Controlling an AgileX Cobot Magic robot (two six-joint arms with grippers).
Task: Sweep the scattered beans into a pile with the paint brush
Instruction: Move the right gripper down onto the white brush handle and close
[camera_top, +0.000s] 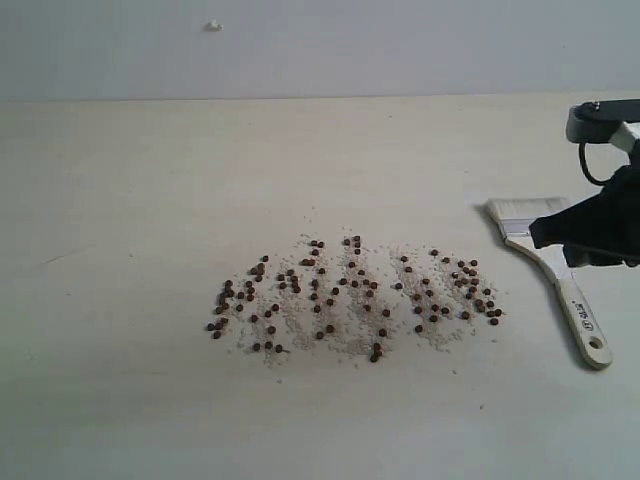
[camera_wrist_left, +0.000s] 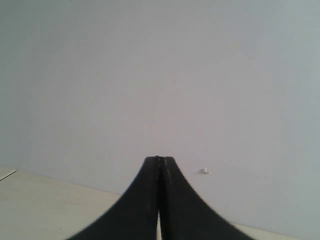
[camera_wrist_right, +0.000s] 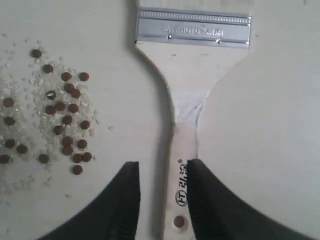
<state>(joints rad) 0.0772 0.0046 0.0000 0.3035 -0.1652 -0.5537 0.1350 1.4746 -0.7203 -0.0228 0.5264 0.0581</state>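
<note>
The right end effector (camera_wrist_right: 162, 172) is open narrowly, one finger on each side of the paint brush (camera_wrist_right: 192, 80) handle. Only this wrist view shows the band's stamped lettering, partly readable as "HOTO", and a circled "H". In the exterior view the arm hides the brush's middle. The beans (camera_top: 314, 296) lie scattered on the desk (camera_top: 120, 200), left of the brush. The left end effector (camera_wrist_left: 160, 160) is pressed closed.

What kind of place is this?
Probably a robot testing bench: a plain pale table against a blank wall, scattered beans, and the black right hand poised over a paint brush.
</note>
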